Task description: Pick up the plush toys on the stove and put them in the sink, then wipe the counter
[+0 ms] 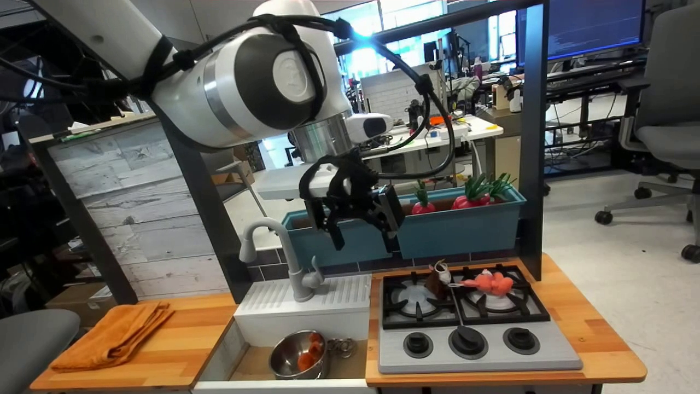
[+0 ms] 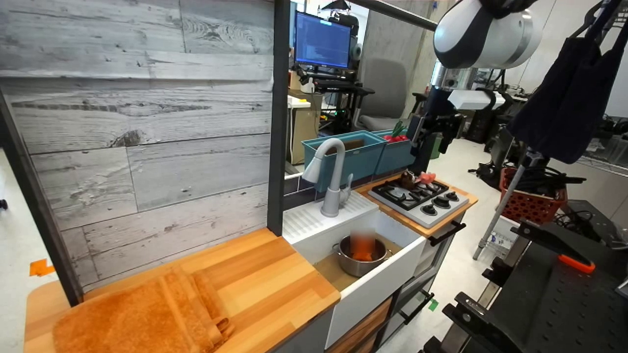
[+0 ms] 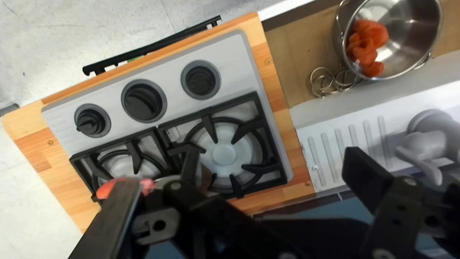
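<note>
My fingers [image 3: 363, 172] stand wide apart with nothing between them, well above the stove [image 1: 440, 362]. On its grates [image 3: 209, 127] below, past one finger, lies the red-orange plush toy [image 1: 495, 283]; just beside it, nearer under the gap, is the brown plush toy [image 1: 436, 284]. I think the brown one is easier to take first. I should center the gap over it, go down slowly, and stop the tips before they knock the grates. It looks soft, so a firm but not hasty squeeze on the thick part should hold; then I should lift straight up. The sink [image 1: 284, 328] lies below, past my other finger. The metal bowl [image 1: 281, 351] in it holds some red-orange pieces [image 3: 370, 36]; what they are, I cannot tell. The orange cloth [image 1: 112, 336] on the bench [image 1: 191, 339] can serve, I guess, for wiping afterwards.
</note>
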`<state>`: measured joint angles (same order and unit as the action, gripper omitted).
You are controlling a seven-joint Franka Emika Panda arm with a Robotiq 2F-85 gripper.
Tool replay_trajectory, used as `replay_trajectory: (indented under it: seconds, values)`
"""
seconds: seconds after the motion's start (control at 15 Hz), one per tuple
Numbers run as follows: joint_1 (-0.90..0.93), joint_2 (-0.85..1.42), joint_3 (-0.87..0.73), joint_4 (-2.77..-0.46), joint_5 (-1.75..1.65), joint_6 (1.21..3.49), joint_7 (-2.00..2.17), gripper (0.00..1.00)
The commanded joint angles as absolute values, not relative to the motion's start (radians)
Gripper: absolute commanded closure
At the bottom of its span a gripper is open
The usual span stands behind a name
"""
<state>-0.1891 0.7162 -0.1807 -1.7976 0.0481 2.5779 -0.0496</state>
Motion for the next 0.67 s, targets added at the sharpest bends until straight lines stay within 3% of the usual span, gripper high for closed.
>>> replay_trajectory:
  seconds: [0.0,0.6]
  values:
    - [-0.237,0.866,-0.180,-1.564,0.064,2.602,0.023,0.00]
    - [-0.275,1.248,-0.251,-1.113,0.055,2.542,0.246,0.00]
